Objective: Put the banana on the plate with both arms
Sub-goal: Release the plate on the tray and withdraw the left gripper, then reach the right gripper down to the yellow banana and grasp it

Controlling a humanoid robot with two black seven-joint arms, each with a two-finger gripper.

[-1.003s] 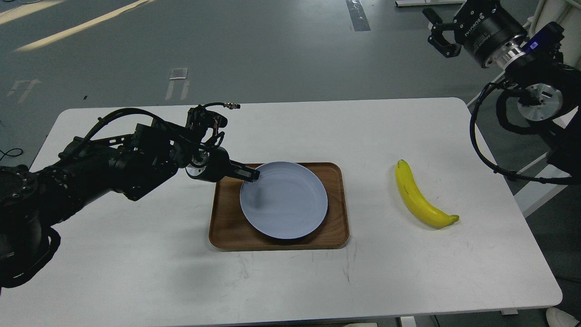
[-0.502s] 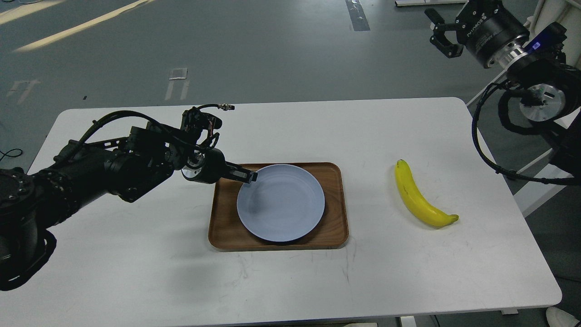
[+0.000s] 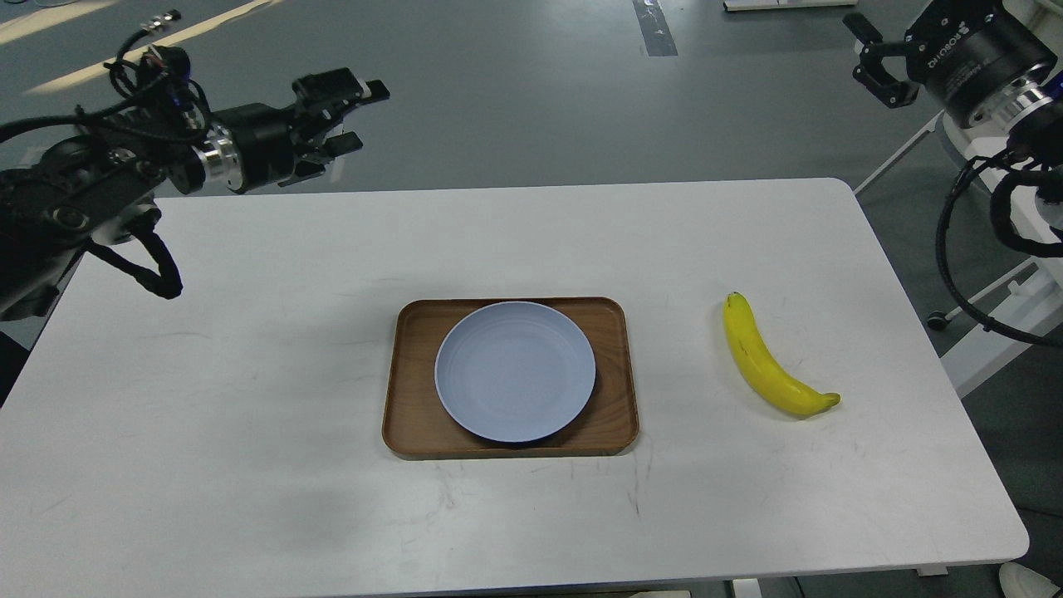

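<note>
The yellow banana (image 3: 768,361) lies on the white table (image 3: 249,374) to the right of the tray, stem end nearer me. The pale blue plate (image 3: 515,370) lies flat and empty on the brown wooden tray (image 3: 409,428) at the table's middle. My left gripper (image 3: 355,116) is raised beyond the table's far left edge, open and empty, far from the plate. My right gripper (image 3: 874,58) is high at the far right, beyond the table's corner, open and empty, well above and behind the banana.
The table's right edge runs close to the banana. A white frame with a caster wheel (image 3: 938,317) stands off the table's right side. Grey floor lies behind the table.
My left gripper has let go of the plate's left rim and drawn back up and to the far left. The plate has settled flat. My right gripper moved slightly right.
</note>
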